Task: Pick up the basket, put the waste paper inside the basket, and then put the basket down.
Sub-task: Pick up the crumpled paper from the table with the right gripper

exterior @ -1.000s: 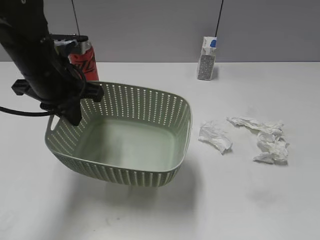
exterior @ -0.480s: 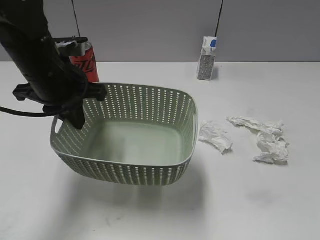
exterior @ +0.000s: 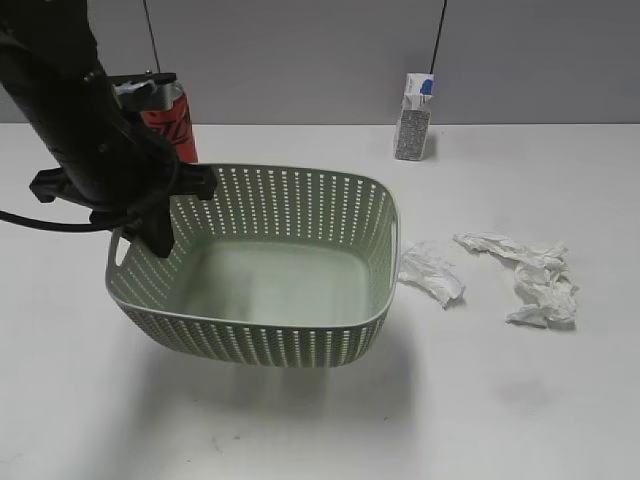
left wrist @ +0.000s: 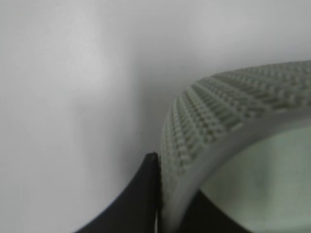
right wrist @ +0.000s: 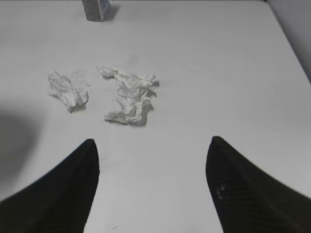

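Note:
The pale green slotted basket (exterior: 270, 270) hangs tilted above the white table, its right rim close to the nearest paper. My left gripper (exterior: 152, 235) is shut on the basket's left wall; in the left wrist view the basket wall (left wrist: 204, 131) sits clamped between the black fingers (left wrist: 141, 194). Crumpled white waste paper lies to the right: one small scrap (exterior: 430, 272) and a longer bunch (exterior: 530, 275). They also show in the right wrist view, the small scrap (right wrist: 68, 90) and the bunch (right wrist: 130, 94). My right gripper (right wrist: 151, 145) is open and empty, short of the paper.
A red can (exterior: 168, 122) stands behind the left arm. A small white-grey carton with a blue top (exterior: 414, 117) stands at the back, also in the right wrist view (right wrist: 95, 8). The table's right edge (right wrist: 291, 43) runs close by.
The basket has shifted to the right in the left gripper's hold, its right rim now near the small scrap. The paper has not moved.

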